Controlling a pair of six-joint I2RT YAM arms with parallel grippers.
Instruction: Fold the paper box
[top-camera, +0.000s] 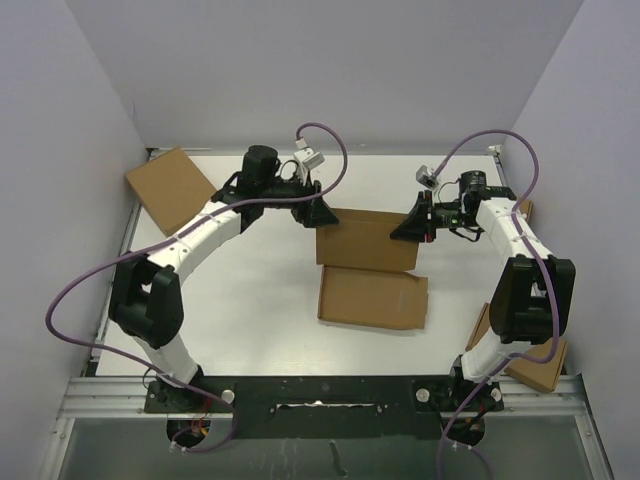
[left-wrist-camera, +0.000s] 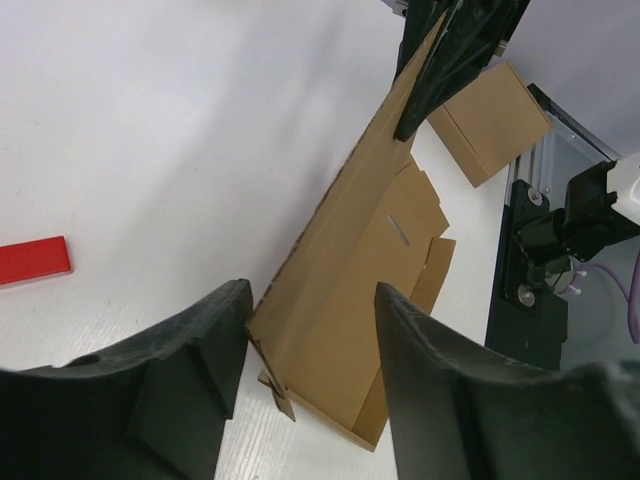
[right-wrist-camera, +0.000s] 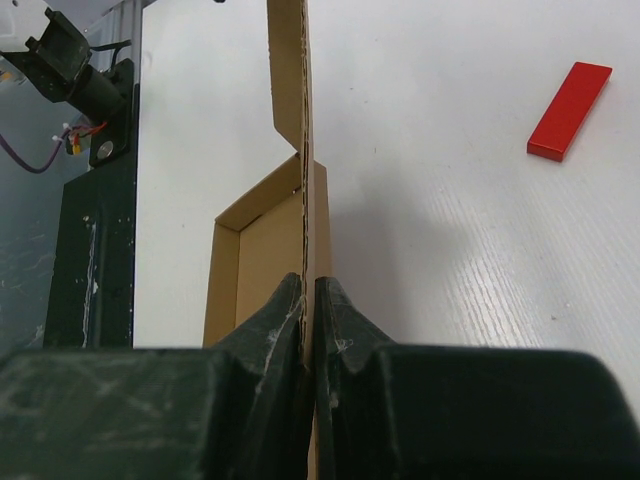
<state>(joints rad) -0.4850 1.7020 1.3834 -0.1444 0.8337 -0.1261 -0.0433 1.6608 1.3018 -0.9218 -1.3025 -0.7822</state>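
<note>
Your right hand (right-wrist-camera: 308, 288) pinched the box (top-camera: 372, 297) by its upright flap; your left hand (left-wrist-camera: 312, 298) stood spread astride its corner.

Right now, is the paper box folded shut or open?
Open: the paper box has one panel standing upright, pinched by the right hand.

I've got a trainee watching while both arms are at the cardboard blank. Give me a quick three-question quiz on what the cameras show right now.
1. True or false: the right gripper is clamped on a raised edge of the paper box.
2. The left gripper is: A) shut on the box; B) open, with the box's corner showing between its fingers; C) shut on nothing.
3. What colour is the small flat block lying apart from the box?
Key: 1 true; 2 B; 3 red.
</note>
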